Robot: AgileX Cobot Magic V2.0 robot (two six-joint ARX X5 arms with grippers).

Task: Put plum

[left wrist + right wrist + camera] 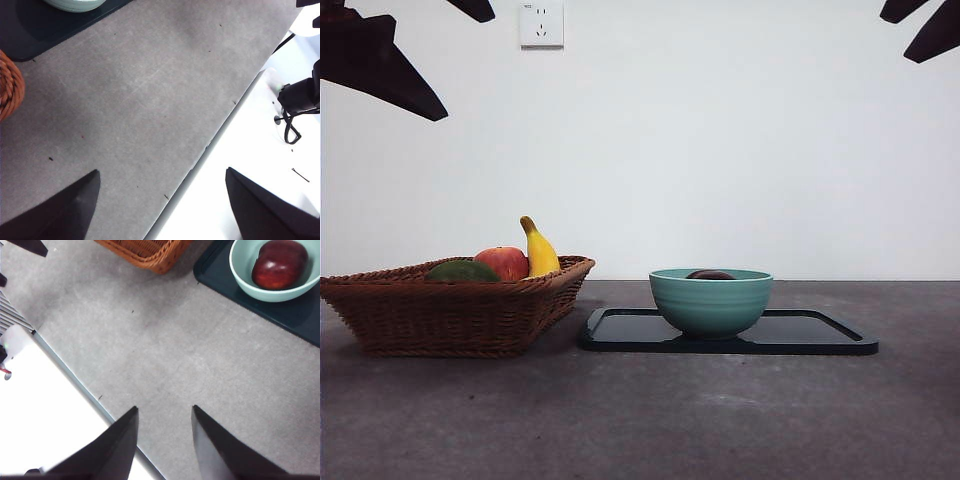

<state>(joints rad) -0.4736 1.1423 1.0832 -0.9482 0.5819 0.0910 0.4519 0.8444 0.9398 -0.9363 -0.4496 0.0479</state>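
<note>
The plum (279, 264) lies on its side in the bowl (245, 275), its long axis running level across the bowl; from the front only its dark top (710, 274) shows above the rim. The bowl (711, 302) stands on a black tray (820, 335) on the counter (640, 420), just beside a basket (450, 310) holding an apple (503, 262), a banana (539, 250) and a green fruit (463, 271). The right gripper (164, 437) hangs above bare counter with jaws a little apart, holding nothing, well apart from the plum. The left gripper (160, 200) has jaws wide apart and empty, over the counter's edge, with the plum out of its view.
</note>
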